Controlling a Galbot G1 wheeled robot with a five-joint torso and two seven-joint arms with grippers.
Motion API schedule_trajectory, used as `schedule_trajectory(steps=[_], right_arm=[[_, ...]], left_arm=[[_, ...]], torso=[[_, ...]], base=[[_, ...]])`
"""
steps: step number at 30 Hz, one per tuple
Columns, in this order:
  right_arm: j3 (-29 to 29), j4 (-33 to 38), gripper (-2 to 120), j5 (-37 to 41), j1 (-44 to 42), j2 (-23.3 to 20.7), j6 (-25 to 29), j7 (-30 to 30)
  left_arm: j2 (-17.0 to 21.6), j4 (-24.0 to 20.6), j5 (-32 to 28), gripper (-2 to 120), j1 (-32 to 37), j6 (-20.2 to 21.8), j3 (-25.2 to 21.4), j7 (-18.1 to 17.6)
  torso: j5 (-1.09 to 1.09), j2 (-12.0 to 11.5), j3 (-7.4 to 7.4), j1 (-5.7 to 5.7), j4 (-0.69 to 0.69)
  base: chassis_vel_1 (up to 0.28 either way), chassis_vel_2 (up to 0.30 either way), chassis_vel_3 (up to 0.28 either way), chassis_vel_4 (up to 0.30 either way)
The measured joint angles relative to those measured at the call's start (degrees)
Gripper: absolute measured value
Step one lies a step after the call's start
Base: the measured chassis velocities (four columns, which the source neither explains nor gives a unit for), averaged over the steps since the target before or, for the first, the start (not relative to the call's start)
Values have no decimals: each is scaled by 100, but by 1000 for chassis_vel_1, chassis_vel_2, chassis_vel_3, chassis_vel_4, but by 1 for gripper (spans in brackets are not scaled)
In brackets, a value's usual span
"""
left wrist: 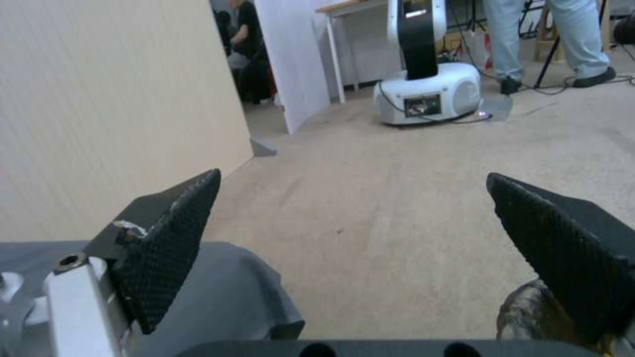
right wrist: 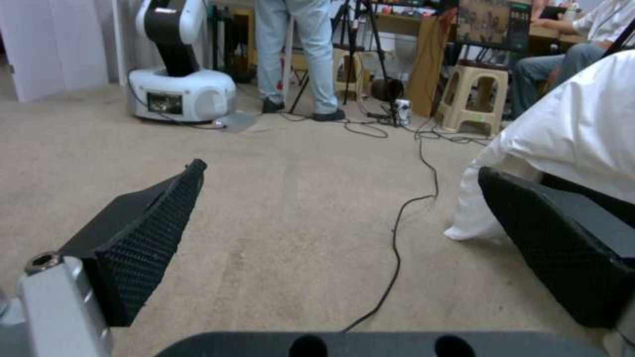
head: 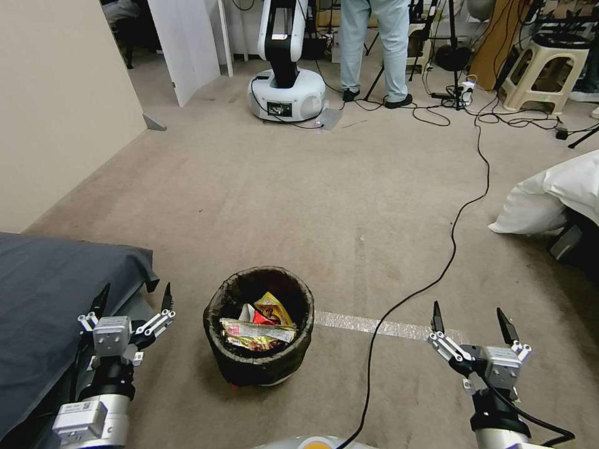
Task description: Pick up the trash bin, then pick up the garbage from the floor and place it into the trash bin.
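Floor (head: 349,206): beige carpet, clear tape strip (head: 368,325) near right. Trash bin (head: 259,368) upright, near centre, wrappers (head: 257,333) inside. Left gripper (head: 133,299) beside it, right gripper (head: 472,323) well apart; both spread wide, empty.

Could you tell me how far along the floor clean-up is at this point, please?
Mostly done, it seems: the small round bin with the dark bag liner stands on the beige carpet holding yellow and red snack wrappers, and no loose litter lies on the carpet in view. Nothing is in hand: the left gripper and right gripper hang open and empty either side of the bin. Whether anything remains cannot be told.
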Motion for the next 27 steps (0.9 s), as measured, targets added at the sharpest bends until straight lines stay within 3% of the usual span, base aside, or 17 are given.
schedule_trajectory(steps=[27], right_arm=[[-9, 6, 100, -2, 12, -4, -28, 11]], left_arm=[[8, -1, -10, 100, -18, 60, 5, 14]], torso=[[0, 0, 0, 0, 0]], base=[[0, 0, 0, 0]])
